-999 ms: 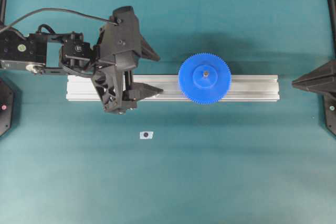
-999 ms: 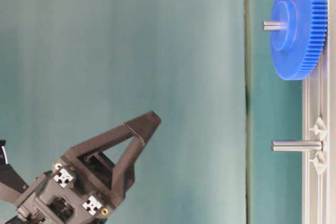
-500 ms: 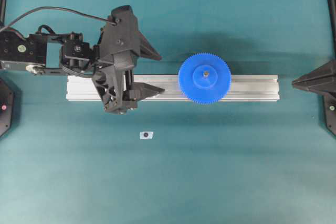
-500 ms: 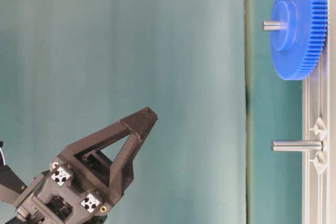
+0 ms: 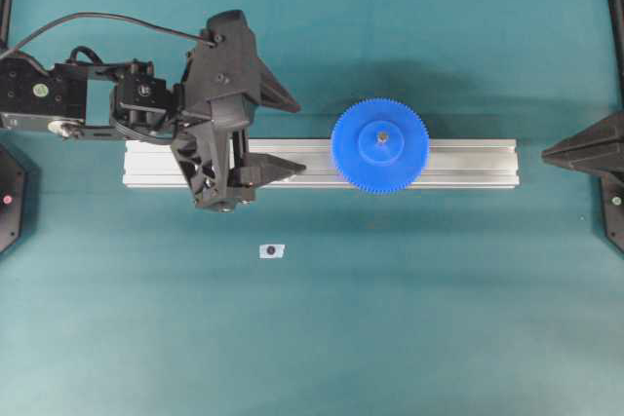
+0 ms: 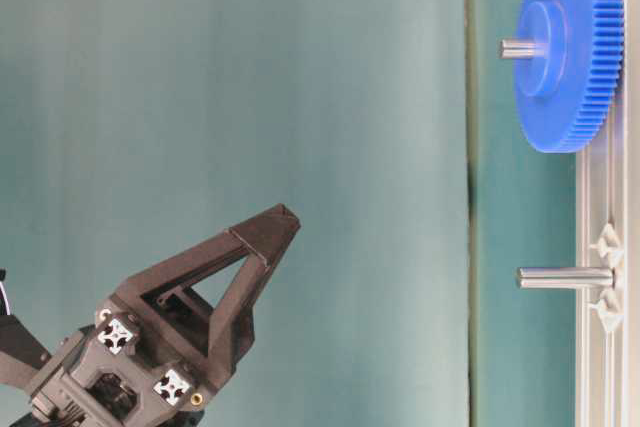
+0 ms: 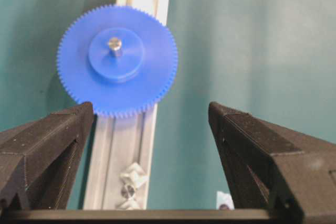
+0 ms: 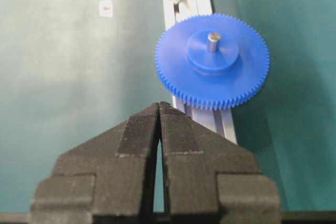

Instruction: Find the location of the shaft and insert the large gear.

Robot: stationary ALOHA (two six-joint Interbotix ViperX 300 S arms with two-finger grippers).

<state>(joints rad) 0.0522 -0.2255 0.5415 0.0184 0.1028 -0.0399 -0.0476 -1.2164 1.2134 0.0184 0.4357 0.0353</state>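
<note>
Since the gear [image 5: 379, 145] already sits flat on the rail [image 5: 468, 163] with a pin poking up through its hub, the relation that matters is where the left fingers [image 7: 84, 116] stand against it. Taking the gear as landmark: in the overhead view the left gripper [image 5: 289, 133] lies along the rail to the gear's left, apart from it, tips pointing toward it, one finger over the rail and the other over the tabletop [image 5: 390, 319] beyond the rail's far edge. Those fingers are spread wide and hold nothing. In the left wrist view the gear lies ahead of them and nearer the one on the left of that view, not centred in the gap.

The right gripper [image 8: 159, 109] has its fingers pressed together, empty, parked well to the gear's right, farther off than the left.

A second, bare shaft [image 6: 565, 276] stands upright on the rail between its clear feet, on the left gripper's side of the gear. Its axis is vertical, as is the gear's bore, so I judge any further move would be a straight lift or lowering along that line.
</note>
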